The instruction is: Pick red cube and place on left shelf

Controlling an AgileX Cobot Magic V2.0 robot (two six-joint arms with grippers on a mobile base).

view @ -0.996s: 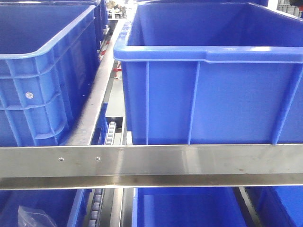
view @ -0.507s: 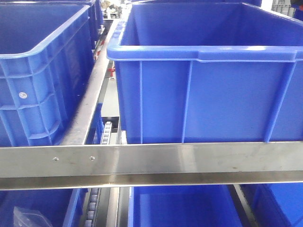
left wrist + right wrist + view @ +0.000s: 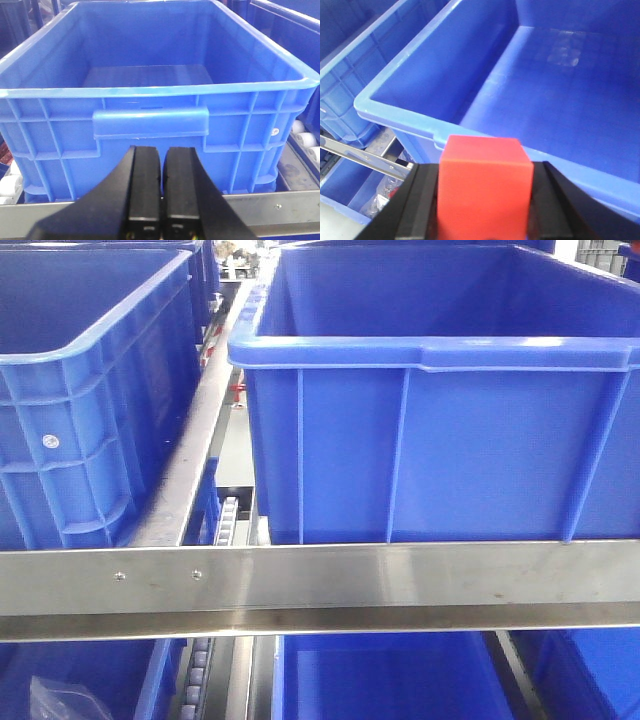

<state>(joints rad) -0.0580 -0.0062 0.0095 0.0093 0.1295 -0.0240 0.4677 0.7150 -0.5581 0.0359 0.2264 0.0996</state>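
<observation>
While only bins fill the front view, right gripper clasps red cube.

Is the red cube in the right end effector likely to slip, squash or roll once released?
The red cube looks rigid: its edges stay crisp between the right end effector fingers. Flat faces suggest it won't roll. Its smooth surface might slip under a light grip.

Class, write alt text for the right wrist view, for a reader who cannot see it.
A red cube is clamped between the two black fingers of the right gripper, filling the lower foreground. Behind it sits a large, empty blue bin, seen from above its near corner, with part of another blue bin to the left.
</observation>
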